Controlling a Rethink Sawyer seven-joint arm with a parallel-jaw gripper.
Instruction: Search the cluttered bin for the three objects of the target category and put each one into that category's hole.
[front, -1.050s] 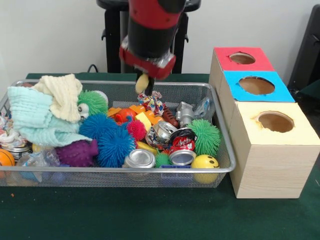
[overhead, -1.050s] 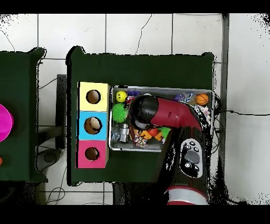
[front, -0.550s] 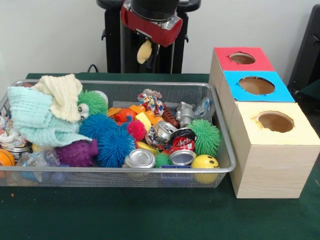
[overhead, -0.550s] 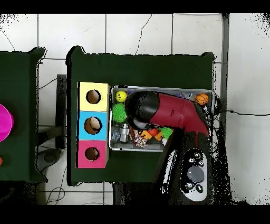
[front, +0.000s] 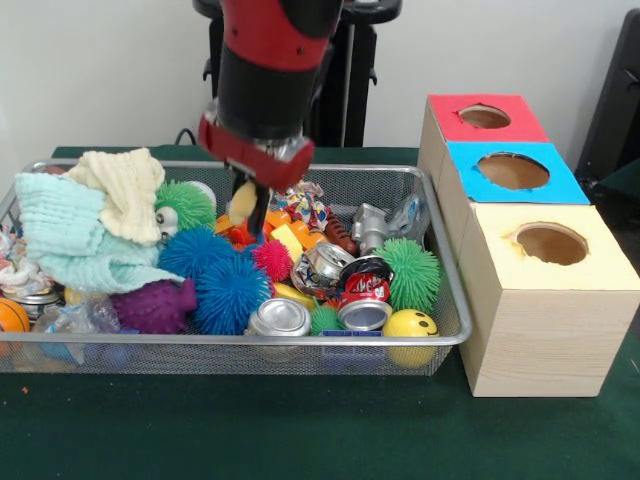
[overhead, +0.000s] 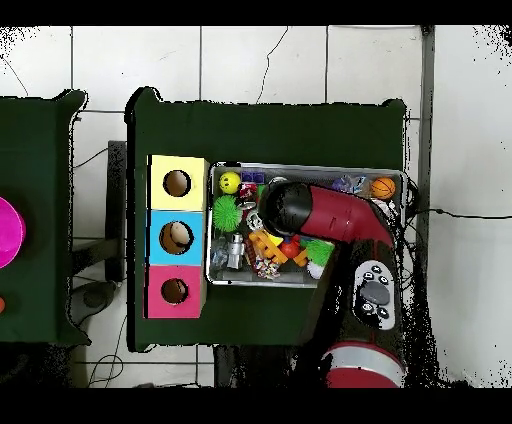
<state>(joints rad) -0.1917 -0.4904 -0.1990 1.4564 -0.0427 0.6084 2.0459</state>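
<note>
We judge the task barely begun, and we cannot tell which category is the target. In the overhead view something pale seems to lie inside the blue box's hole, while the yellow and red holes look dark, so at most one item may be posted.

Going left to right in the front view, the silver wire-mesh bin on the green-clothed table holds two cloths at its left end, one mint towel and one cream knitted cloth. An orange ball sits at the near left corner.

Next come the spiky rubber balls: we count one purple, one light green, two blue, one small pink and one green.

The red and black arm's hand hangs low over the middle of the bin, above the orange and yellow plastic blocks; it seems clamped on a small pale yellow piece.

We count about three crushed metal cans, and one yellow smiley ball.

At the right stand three wooden boxes, yellow-topped nearest, blue-topped in between, red-topped farthest, each with one round hole.
</note>
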